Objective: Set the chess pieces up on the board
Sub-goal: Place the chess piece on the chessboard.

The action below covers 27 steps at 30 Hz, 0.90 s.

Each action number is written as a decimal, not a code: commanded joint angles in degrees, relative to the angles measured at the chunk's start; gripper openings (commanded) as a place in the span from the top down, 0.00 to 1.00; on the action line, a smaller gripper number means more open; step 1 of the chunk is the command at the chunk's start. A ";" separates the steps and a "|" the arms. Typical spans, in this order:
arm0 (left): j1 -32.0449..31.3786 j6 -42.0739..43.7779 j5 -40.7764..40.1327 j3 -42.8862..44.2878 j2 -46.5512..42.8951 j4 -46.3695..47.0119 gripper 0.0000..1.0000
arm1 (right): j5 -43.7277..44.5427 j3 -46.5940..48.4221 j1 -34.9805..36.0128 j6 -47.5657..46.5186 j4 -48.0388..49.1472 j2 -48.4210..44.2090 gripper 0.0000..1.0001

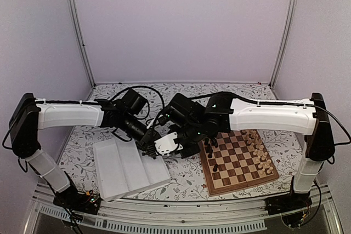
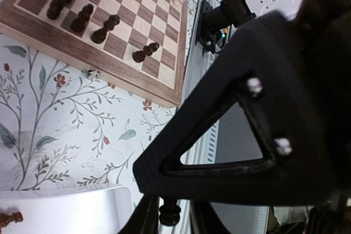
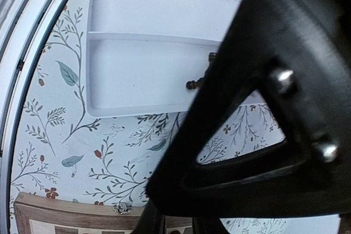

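Note:
The board (image 1: 241,186) lies right of centre, with dark chess pieces (image 1: 211,149) along its left side and pale ones (image 1: 260,154) along its right. Both grippers hang over the floral cloth between board and tray, my left gripper (image 1: 149,145) close beside my right gripper (image 1: 184,147). In the left wrist view a dark piece (image 2: 170,215) sits between the fingers of the left gripper (image 2: 173,223), with a gap on one side. The right gripper (image 3: 178,227) shows only a narrow slot above the board's edge (image 3: 55,215); its tips are cut off.
A white ridged tray (image 1: 118,173) lies left of the board, near the front edge. Dark pieces lie in it, half hidden by the gripper body. A metal rail (image 2: 197,108) runs along the table's near edge.

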 commanded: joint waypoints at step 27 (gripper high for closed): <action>-15.12 11.11 -43.18 -15.59 -16.71 57.92 0.49 | -52.32 -8.99 -25.62 21.53 5.86 -15.17 0.89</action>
